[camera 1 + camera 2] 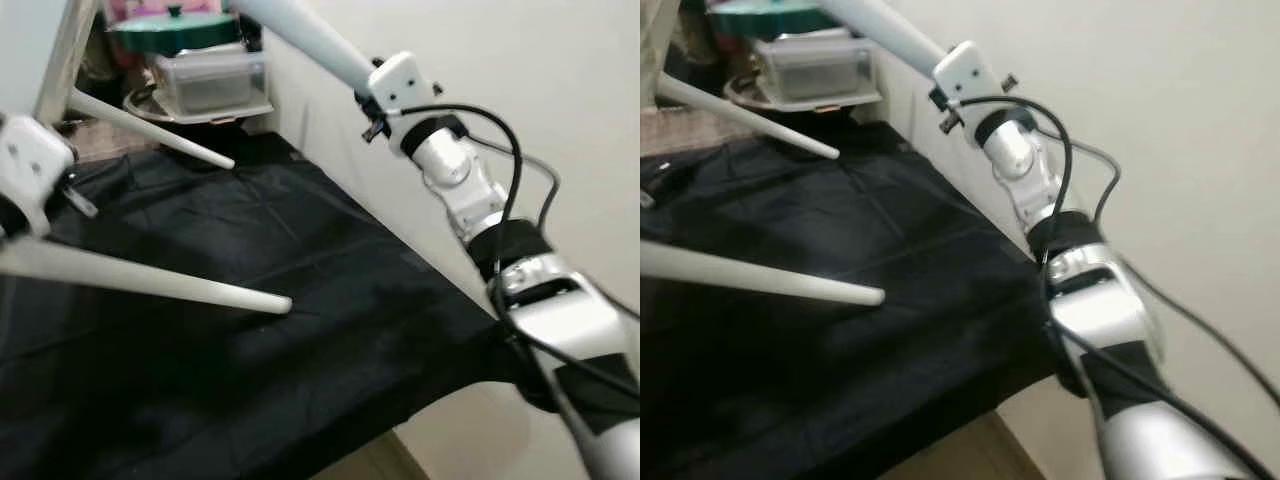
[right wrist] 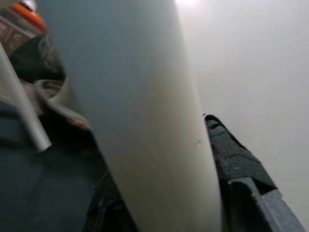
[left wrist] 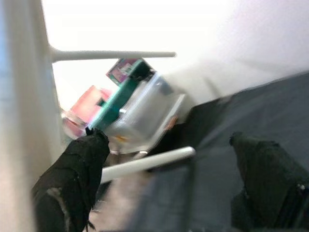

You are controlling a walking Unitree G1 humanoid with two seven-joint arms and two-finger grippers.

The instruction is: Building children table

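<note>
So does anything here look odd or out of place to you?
Yes: the white table legs stick out sideways over the black cloth, so the table seems to lie on its side. The right tool is clamped around one leg. Nothing looks spilled or broken.

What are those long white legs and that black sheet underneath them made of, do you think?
The table legs look like painted wood or plastic: smooth, matte white, tapered with rounded tips; which one is unclear. The black sheet looks like thin woven fabric, matte, with soft creases and a draped edge.
</note>
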